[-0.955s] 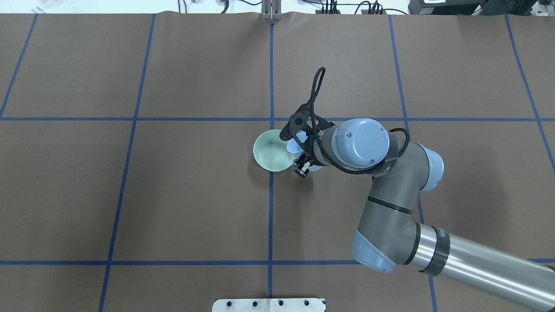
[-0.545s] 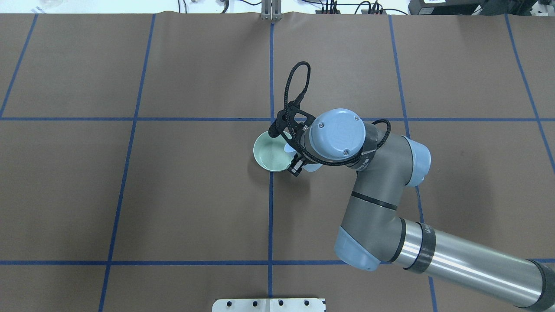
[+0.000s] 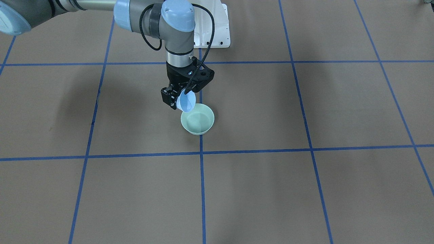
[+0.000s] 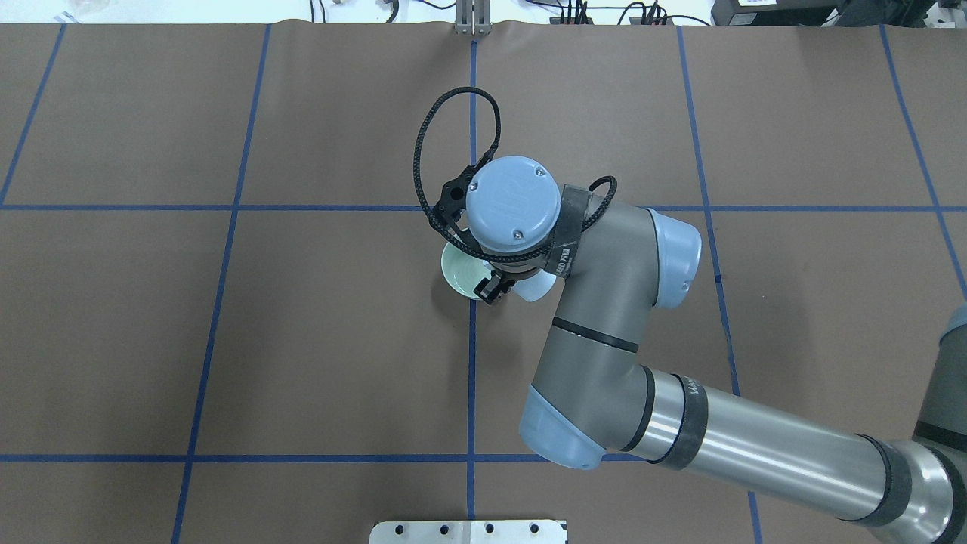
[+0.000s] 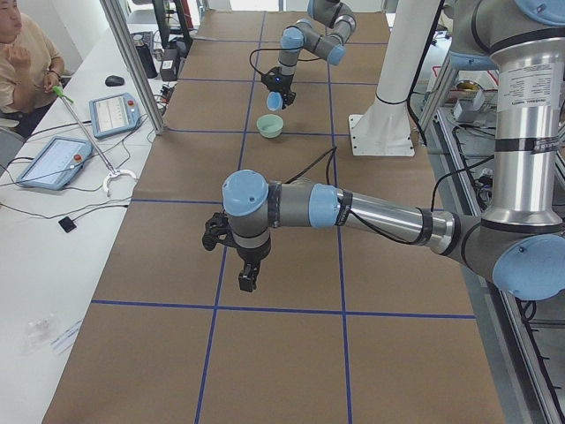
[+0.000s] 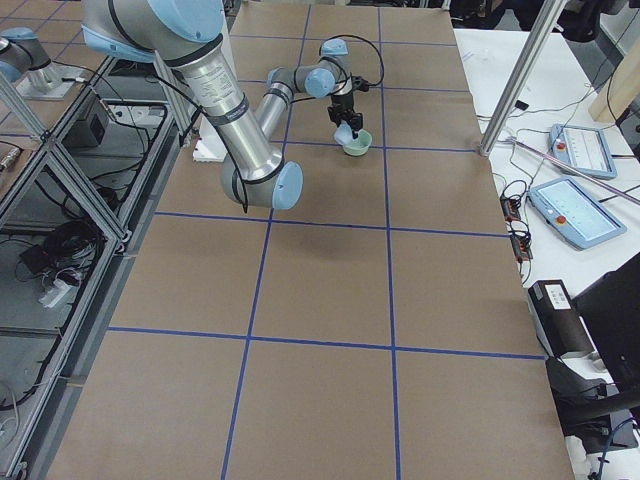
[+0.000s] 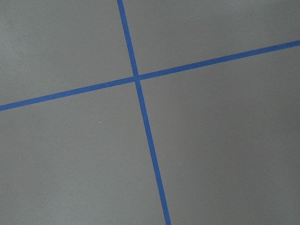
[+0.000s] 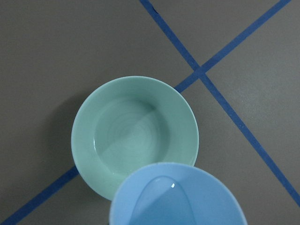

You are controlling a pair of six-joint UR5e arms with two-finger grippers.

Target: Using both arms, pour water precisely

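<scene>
My right gripper is shut on a light blue cup and holds it tilted, mouth toward a mint green bowl that stands on the table. In the right wrist view the cup holds a small pool of clear water with a white glint, right above the bowl's near rim. From overhead my right wrist hides most of the bowl. My left gripper hangs above bare table far from the bowl. I cannot tell whether it is open or shut.
The brown table cover carries a blue tape grid. The white pedestal stands at the robot's side of the table. A side bench with tablets and a seated person lies beyond the far edge.
My right wrist has swung left over the bowl and turned, and now covers most of the bowl from overhead. The cup stays in the grip.
</scene>
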